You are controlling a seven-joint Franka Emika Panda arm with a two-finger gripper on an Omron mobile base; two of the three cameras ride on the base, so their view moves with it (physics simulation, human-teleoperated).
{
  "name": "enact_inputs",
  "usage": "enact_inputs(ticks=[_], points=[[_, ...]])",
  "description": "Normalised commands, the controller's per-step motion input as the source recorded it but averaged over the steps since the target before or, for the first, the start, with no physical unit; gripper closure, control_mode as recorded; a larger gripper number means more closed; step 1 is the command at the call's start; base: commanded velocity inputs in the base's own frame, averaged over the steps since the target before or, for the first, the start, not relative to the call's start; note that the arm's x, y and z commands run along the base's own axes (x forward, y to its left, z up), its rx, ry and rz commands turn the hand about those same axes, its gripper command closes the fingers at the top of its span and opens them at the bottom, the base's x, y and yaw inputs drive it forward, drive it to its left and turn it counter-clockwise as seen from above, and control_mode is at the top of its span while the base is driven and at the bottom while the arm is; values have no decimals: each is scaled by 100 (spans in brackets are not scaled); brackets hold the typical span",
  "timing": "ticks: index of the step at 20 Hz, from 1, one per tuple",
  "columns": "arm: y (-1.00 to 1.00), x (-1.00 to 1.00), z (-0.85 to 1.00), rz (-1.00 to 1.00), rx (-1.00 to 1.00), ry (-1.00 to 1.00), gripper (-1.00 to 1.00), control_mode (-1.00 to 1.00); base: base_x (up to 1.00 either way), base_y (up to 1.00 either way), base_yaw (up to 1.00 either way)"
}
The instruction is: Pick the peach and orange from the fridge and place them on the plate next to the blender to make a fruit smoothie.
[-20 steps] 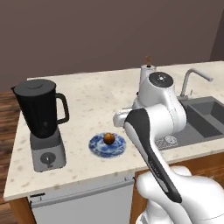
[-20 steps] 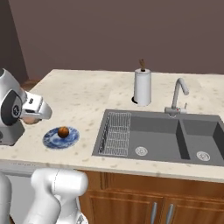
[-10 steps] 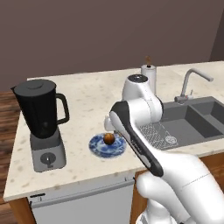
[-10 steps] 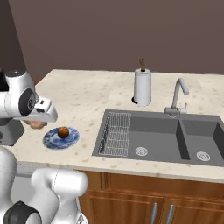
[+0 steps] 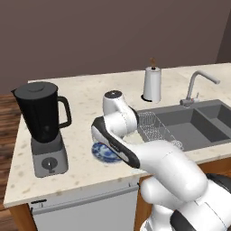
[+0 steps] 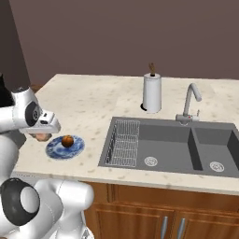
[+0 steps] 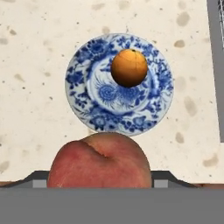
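The arm is bent sharply at the elbow and folded low over the counter, with the hand turned downward above the near-left part of the worktop. In the right base view, the gripper is seen beneath the white wrist housing, just left of the plate, and the peach is held under it. In the hand view, the peach is seen large at the bottom between the fingers, so the gripper is closed around it. The fingertips themselves are hidden by the fruit.

The plate is seen in the hand view lying flat on the speckled counter, beyond the held peach. The orange rests on the plate, off centre toward its far-right part. In the right base view, the orange is shown on the plate.

In the left base view, the plate is partly covered by the forearm. The blender stands to its left, near but apart from it. A paper-towel roll stands upright farther back, and the sink lies to the right.
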Motion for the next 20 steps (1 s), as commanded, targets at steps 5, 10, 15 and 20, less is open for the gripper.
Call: enact_inputs(ticks=[5,10,15,20], points=[[8,48,-51,3,0,22,100,-100,0,0,0],[0,39,-48,5,0,16,100,-100,0,0,0],[4,22,-50,4,-3,4,-100,-100,0,0,0],[12,28,-16,0,-2,-6,-100,-100,0,0,0]])
